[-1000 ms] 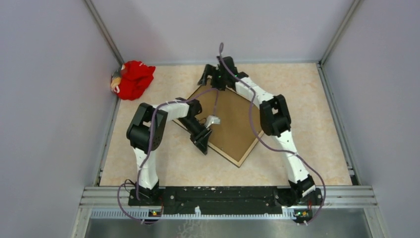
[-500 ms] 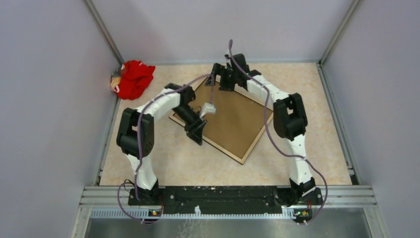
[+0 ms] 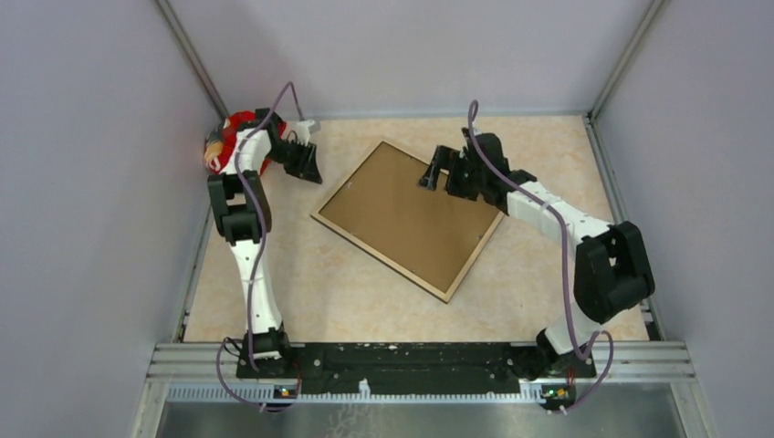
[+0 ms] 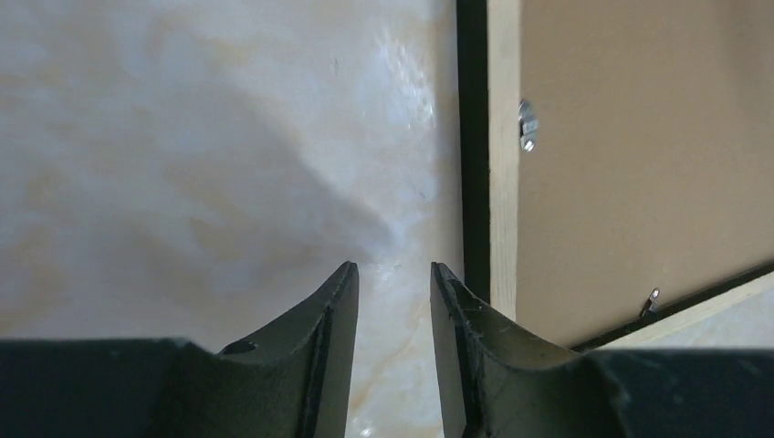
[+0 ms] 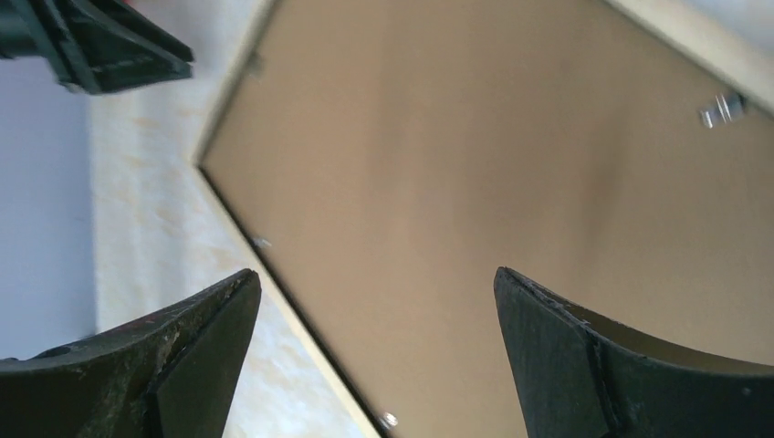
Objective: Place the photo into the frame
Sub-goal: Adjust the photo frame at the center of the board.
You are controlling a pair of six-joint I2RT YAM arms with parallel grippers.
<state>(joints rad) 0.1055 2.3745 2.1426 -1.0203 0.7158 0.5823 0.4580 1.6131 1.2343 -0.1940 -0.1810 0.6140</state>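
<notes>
Marbled beige tabletop inside grey partition walls is all I have to work on. From my seat both arms are off the work.

My left pincer hangs low over bare table. Its jaws are only partly open, and nothing is in it. Just to its right runs the large thin rectangular picture frame, black-edged with a light tan wood surround. It lies back-up and flat. Behind this pincer, against the wall, sits a crumpled red cloth.

My right pincer hovers over the far right part of the frame with its jaws spread wide and empty. Directly beneath it is the plain brown backing board, seated inside the wood surround. Small silver metal tabs show along the edges.

I cannot see the photo anywhere. My guess is that it sits under the board, but nothing here confirms it.

My worries:
- The tabs may not be turned over the board. I cannot tell from here, and lifting the frame could then drop board and print out.
- The right pincer, this wide and this close, could scrape or shove the board if I lower it carelessly.
- The left pincer is so near the rim that a sideways nudge would skid the frame across the smooth top.
</notes>
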